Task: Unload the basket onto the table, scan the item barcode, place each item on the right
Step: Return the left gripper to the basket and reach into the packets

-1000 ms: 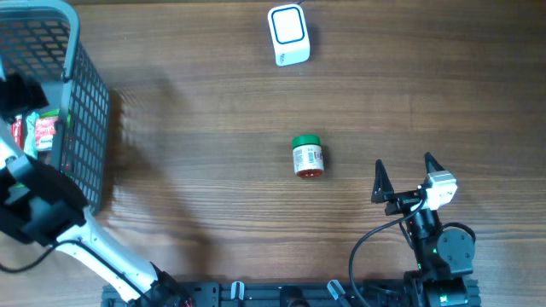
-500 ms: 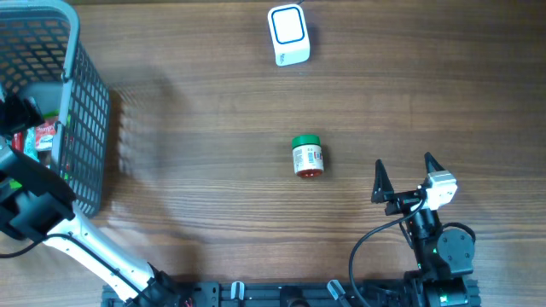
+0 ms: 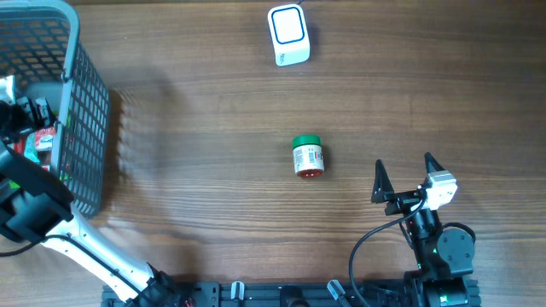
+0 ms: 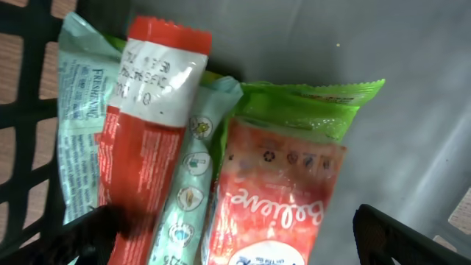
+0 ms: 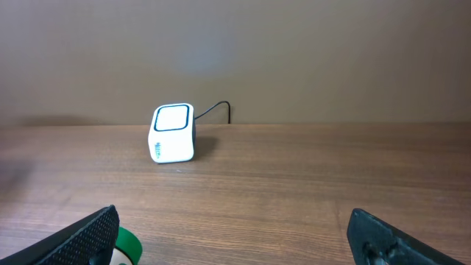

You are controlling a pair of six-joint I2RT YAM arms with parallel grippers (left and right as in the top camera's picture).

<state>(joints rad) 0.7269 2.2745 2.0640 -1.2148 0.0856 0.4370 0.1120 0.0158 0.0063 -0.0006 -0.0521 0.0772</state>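
My left gripper has swung a little further round inside the basket, at nine o'clock on the table; its jaws stand wide apart with nothing between them. Below them lies a red packet with a white printed label; toward three o'clock is a red-and-green pouch, with a pale teal packet between the two. I judge one of these to be the item I am after, so the pick has not begun and the scan is some way off; closing on one packet alone may be awkward, since they overlap.

The scanner waits at twelve o'clock, well apart from the basket; a green-lidded jar lies on its side at the table's centre, and I cannot tell whether it has been scanned. My right gripper, at five o'clock, is spread open and empty, facing the scanner.

Against a second ago, my left forearm sits closer to nine o'clock and hides more of the packets from above; jar, scanner and right gripper are where they were.
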